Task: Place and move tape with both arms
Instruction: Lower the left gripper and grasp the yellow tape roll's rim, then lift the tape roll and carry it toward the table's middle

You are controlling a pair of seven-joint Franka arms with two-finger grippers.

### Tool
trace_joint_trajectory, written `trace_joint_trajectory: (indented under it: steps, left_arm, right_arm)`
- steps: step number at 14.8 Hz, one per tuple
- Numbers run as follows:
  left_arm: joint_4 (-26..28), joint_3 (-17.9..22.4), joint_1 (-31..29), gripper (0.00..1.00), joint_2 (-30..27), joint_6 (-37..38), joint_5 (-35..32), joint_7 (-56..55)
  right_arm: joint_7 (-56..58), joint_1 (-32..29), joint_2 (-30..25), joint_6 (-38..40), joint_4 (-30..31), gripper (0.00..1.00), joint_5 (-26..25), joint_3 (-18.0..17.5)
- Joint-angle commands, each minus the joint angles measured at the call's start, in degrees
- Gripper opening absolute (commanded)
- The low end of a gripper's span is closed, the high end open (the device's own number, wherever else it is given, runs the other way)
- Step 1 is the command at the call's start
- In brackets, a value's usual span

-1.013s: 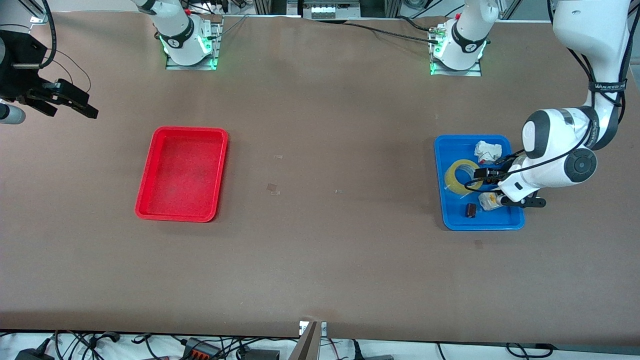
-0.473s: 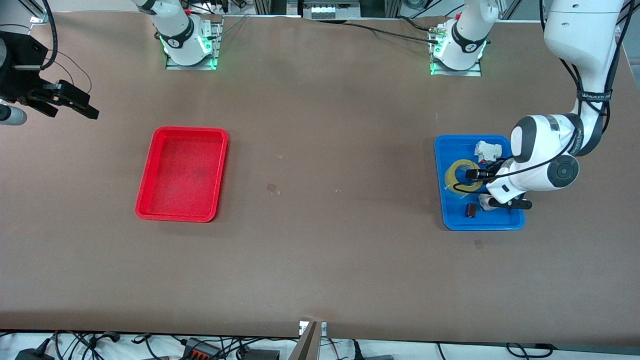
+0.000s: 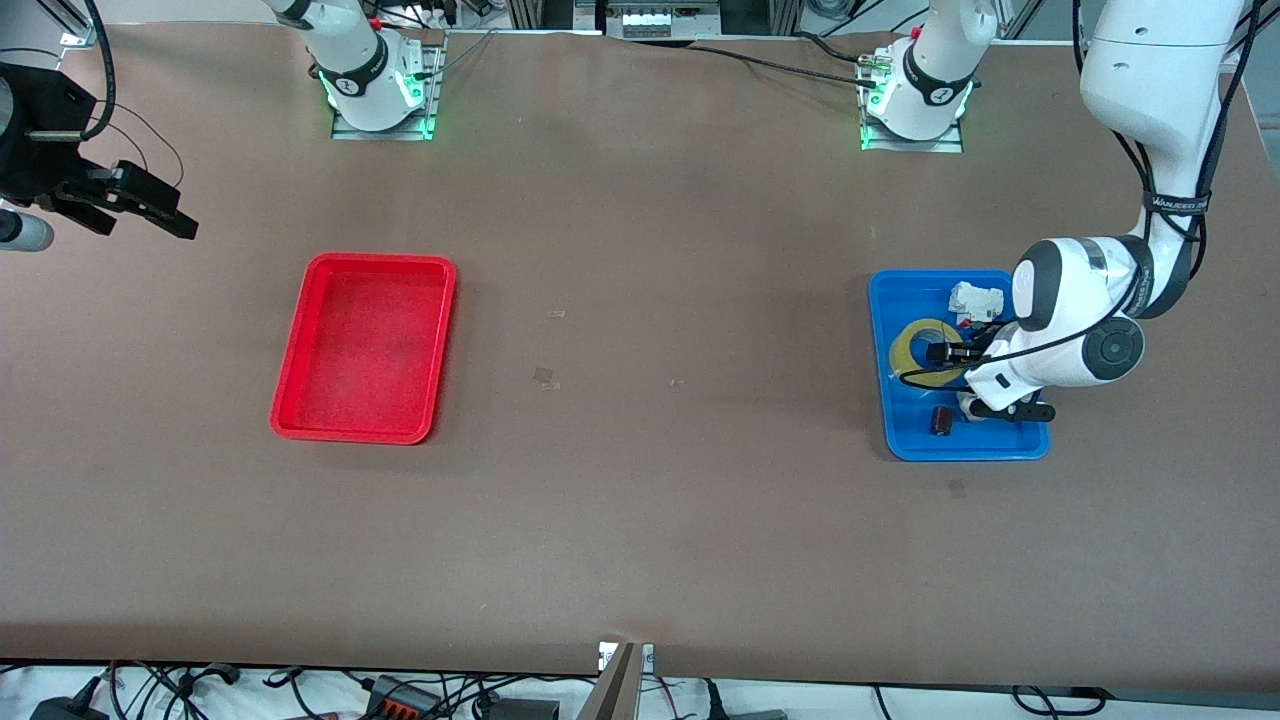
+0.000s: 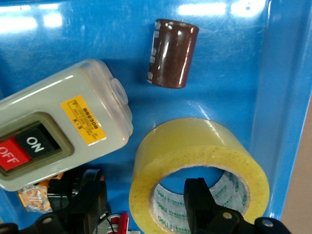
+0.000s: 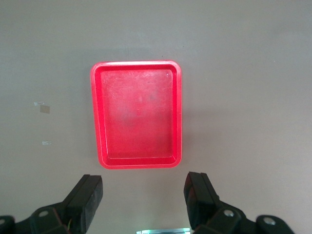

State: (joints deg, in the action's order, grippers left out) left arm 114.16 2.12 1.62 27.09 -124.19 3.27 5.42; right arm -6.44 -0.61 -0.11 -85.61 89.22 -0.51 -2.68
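Note:
The yellowish tape roll (image 3: 900, 356) lies flat in the blue tray (image 3: 900, 290) at the left arm's end of the table. My left gripper (image 3: 958, 370) is low over the tray and open. In the left wrist view it (image 4: 146, 207) straddles the roll's wall: one finger (image 4: 202, 204) is inside the tape's (image 4: 195, 141) hollow core, the other (image 4: 90, 195) outside it. My right gripper (image 3: 150, 208) waits open and empty at the right arm's end of the table, also shown in the right wrist view (image 5: 144, 200).
The blue tray (image 4: 73, 39) also holds a white switch box with red and black buttons (image 4: 58, 131), a brown cylinder (image 4: 173, 53) and a small white gadget (image 3: 975, 298). An empty red tray (image 3: 380, 260) sits toward the right arm's end and shows in the right wrist view (image 5: 136, 63).
My left arm has moved toward the table's middle and down, bringing its open gripper onto the tape roll. The right arm has not moved.

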Motion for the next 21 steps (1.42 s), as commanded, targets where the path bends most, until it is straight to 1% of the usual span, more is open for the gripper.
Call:
trace_joint_trajectory:
  steps: [1, 2, 4, 6, 8, 10, 11, 13, 15, 19, 20, 21]
  left_arm:
    - [-0.3, -0.7, -0.2, 0.69, 0.9, -0.8, 1.4, 1.0]
    - [-0.3, -0.7, -0.2, 0.57, 0.9, -0.8, 1.3, 1.0]
    - [-0.3, -0.7, -0.3, 0.37, 0.8, -0.8, 1.4, 0.9]
    - [-0.4, -0.6, -0.8, 0.24, 0.8, -0.6, 1.3, 1.0]
    - [-0.9, -0.7, -1.0, 0.17, 0.6, -0.1, 1.4, 1.3]
    - [-2.3, -0.6, -1.8, 0.15, -0.5, 2.5, 1.3, 1.5]
    - [-4.1, -0.6, -2.1, 0.15, -0.9, 5.6, 1.3, 1.6]
    - [-9.0, -0.7, -1.6, 0.15, -2.0, 14.3, 1.3, 0.1]
    - [-12.3, -1.2, -1.1, 0.15, -3.2, 19.4, 1.3, -2.3]
    - [-13.8, -7.7, -0.5, 0.15, -3.5, 19.3, 1.2, -13.2]
    - [-14.1, -9.4, 0.2, 0.15, -3.3, 19.1, 1.0, -16.1]
    - [-15.9, -10.3, 2.1, 0.15, -2.7, 19.1, 0.6, -19.8]
  right_arm:
    - [1.2, -0.1, -0.5, -0.5, 0.3, 0.98, 0.1, 0.3]
    - [1.2, -0.2, -0.5, -0.5, 0.3, 0.98, 0.1, 0.3]
    - [1.2, -0.2, -0.5, -0.5, 0.3, 0.98, 0.1, 0.3]
    - [1.2, -0.2, -0.4, -0.6, 0.3, 0.98, 0.1, 0.3]
    - [1.2, -0.2, -0.4, -0.6, 0.3, 0.98, 0.1, 0.3]
    - [1.2, -0.3, -0.3, -0.6, 0.3, 0.98, 0.1, 0.3]
    - [1.2, -0.4, -0.2, -0.6, 0.3, 0.98, 0.1, 0.3]
    - [1.4, -0.4, -0.2, -0.6, 0.3, 0.98, 0.0, 0.3]
    - [1.6, -0.4, -0.1, -0.9, 0.2, 0.98, 0.0, 0.3]
    - [1.6, -0.4, -0.2, -1.0, 0.2, 0.98, 0.2, 0.3]
    - [1.6, -0.4, -0.2, -1.0, 0.2, 0.98, 0.2, 0.3]
    - [1.6, -0.4, -0.2, -1.1, 0.2, 0.98, 0.2, 0.3]
